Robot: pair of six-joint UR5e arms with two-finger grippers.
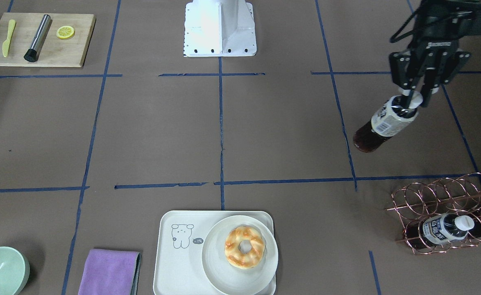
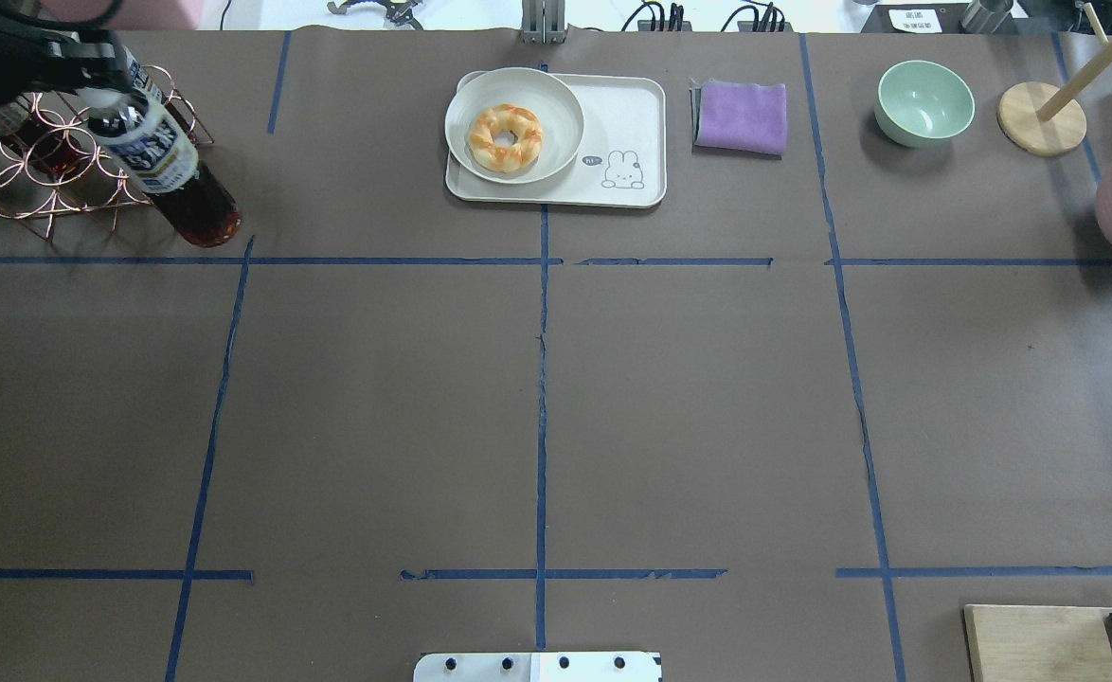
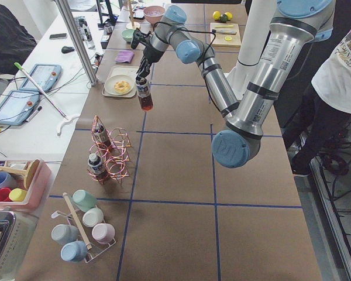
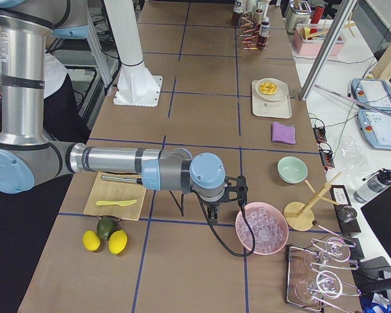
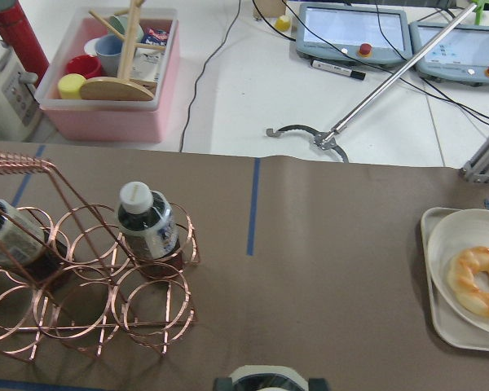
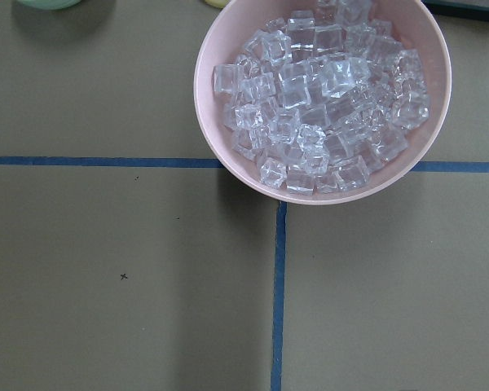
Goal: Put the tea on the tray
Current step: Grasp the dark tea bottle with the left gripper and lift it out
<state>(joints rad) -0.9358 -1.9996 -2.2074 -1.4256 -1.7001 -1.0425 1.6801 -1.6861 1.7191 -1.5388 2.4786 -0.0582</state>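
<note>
**Left end effector.** The left gripper (image 1: pixel 414 97) has its fingers closed round the white cap of the tea (image 1: pixel 384 125). We see no gap between the fingers and the cap. The bottle hangs below the gripper, base down, lifted off the brown table (image 2: pixel 537 407). In the left wrist view only the top of the cap shows, at the 6 o'clock edge.

**Position of the tea.** In the overhead view the tea lies at 9 o'clock of the tray (image 2: pixel 627 114), well apart from it. It is just beside the copper wire rack (image 2: pixel 35 180), on the rack's 3 o'clock side. A second bottle (image 5: pixel 149 228) stands in the rack.

**Tray.** The tray rests flat near the table's far edge. A round white plate (image 2: pixel 556 152) covers its 9 o'clock half and overhangs the rim slightly. A doughnut (image 2: pixel 505 138) lies on the plate. The bear drawing (image 2: pixel 622 170) sits in the tray's 4 o'clock corner, on the bare part.

**Neighbouring items.** A folded purple cloth (image 2: pixel 742 116) lies at 3 o'clock of the tray, and a green bowl (image 2: pixel 924 102) lies beyond it.

**Right end effector.** The right gripper (image 4: pixel 213 210) shows only in the right side view, next to a pink bowl of ice cubes (image 6: pixel 322 98). We cannot tell how far its fingers are open.
</note>
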